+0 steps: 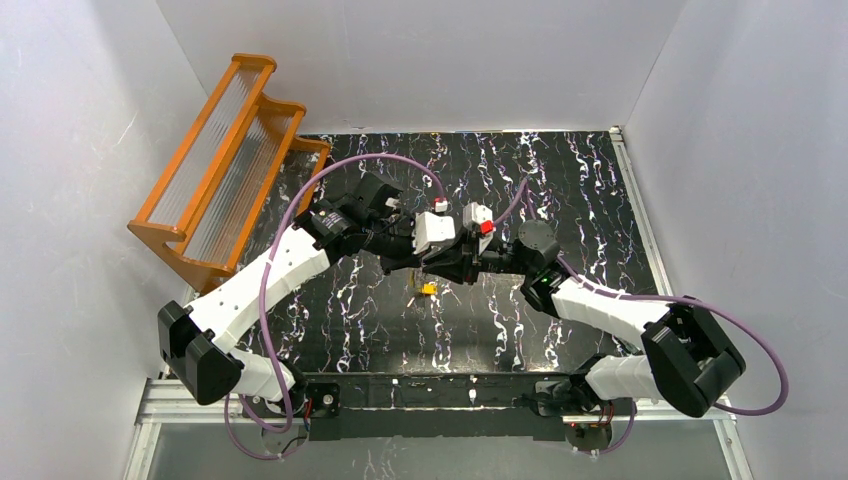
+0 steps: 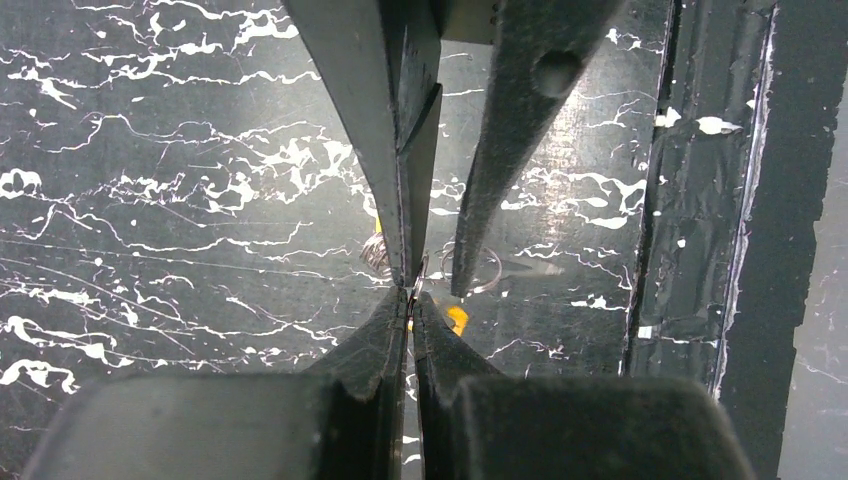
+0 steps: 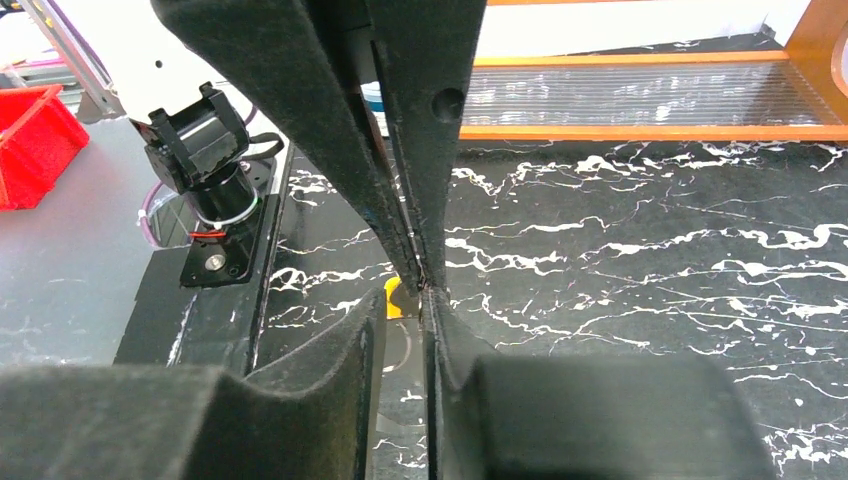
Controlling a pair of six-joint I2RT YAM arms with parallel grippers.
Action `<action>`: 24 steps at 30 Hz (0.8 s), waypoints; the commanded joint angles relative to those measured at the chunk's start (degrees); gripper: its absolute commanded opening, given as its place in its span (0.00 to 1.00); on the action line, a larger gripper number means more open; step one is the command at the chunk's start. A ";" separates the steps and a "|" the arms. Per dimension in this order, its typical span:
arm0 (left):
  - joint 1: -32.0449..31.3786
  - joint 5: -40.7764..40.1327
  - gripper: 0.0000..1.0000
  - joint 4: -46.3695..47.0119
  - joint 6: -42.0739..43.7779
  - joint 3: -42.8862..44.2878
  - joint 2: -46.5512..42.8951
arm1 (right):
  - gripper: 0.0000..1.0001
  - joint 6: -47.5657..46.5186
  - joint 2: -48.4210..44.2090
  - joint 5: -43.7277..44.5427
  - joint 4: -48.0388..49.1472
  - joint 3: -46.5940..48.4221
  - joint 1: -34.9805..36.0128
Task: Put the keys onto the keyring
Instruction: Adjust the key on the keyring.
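My left gripper (image 2: 410, 302) is shut, and a thin silvery wire of the keyring (image 2: 487, 272) shows pinched at its tips. The rest of the loop lies just beyond, over the black marbled table. My right gripper (image 3: 406, 295) comes in from the opposite side, tip to tip with the left one. Its jaws stand a narrow gap apart, and an arc of the keyring (image 3: 404, 352) shows through the gap. One key's yellow head (image 2: 457, 318) sits right under the meeting tips; the same key (image 1: 428, 288) shows in the top view. Whether it hangs on the ring I cannot tell.
An orange rack (image 1: 220, 170) with ribbed clear panels stands at the table's far left. A red bin (image 3: 30, 140) and an arm's base mount (image 3: 215, 200) sit off the table's near side. The taped front edge (image 2: 700, 200) runs well away from the grippers.
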 commanded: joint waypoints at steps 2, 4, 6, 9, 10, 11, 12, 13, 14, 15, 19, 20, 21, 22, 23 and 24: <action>-0.35 2.94 0.00 1.00 -0.43 -0.90 -2.19 | 0.23 0.15 1.30 -0.73 3.97 0.32 0.37; -0.35 3.12 0.00 1.12 -0.47 -1.07 -2.29 | 0.16 -0.15 1.63 -0.87 3.70 0.58 0.46; -0.41 3.19 0.00 1.29 -0.57 -1.28 -2.45 | 0.14 -0.30 1.86 -0.62 3.25 0.65 0.49; -0.44 3.34 0.00 1.65 -0.66 -1.60 -2.88 | 0.13 -1.34 1.68 0.15 1.90 0.37 0.47; -0.44 3.42 0.00 1.73 -0.68 -1.68 -2.95 | 0.13 -1.66 1.55 0.63 1.38 0.34 0.44; -0.44 3.46 0.00 1.73 -0.66 -1.77 -3.04 | 0.13 -1.94 1.55 1.10 0.77 0.38 0.48; -0.45 3.55 0.00 1.76 -0.74 -1.82 -3.15 | 0.13 -2.31 1.50 1.34 0.07 0.63 0.44; -0.45 3.61 0.00 1.86 -0.80 -1.95 -3.24 | 0.15 -2.60 1.48 1.67 -0.71 0.92 0.45; -0.47 3.60 0.00 2.02 -0.82 -1.99 -3.31 | 0.18 -2.88 1.42 2.06 -1.33 1.02 0.43; -0.44 3.62 0.00 2.14 -0.83 -2.07 -3.35 | 0.20 -3.04 1.29 2.44 -1.73 0.92 0.45; -0.46 3.97 0.00 2.39 -0.92 -2.34 -3.48 | 0.15 -3.75 1.00 2.72 -2.00 0.96 0.43; -0.46 4.03 0.00 2.57 -0.92 -2.39 -3.52 | 0.05 -3.96 0.89 2.63 -2.15 1.03 0.45; -0.44 4.05 0.00 2.68 -0.97 -2.50 -3.53 | 0.01 -4.03 0.68 2.62 -2.17 1.04 0.44; -0.44 4.06 0.00 2.74 -0.93 -2.56 -3.53 | 0.01 -4.03 0.56 2.59 -2.03 1.02 0.48; -0.45 3.99 0.00 2.79 -0.92 -2.73 -3.60 | 0.01 -4.02 0.41 2.39 -1.98 1.11 0.45; -0.46 3.98 0.00 2.78 -0.96 -3.03 -3.66 | 0.01 -4.06 0.29 2.24 -2.04 1.13 0.46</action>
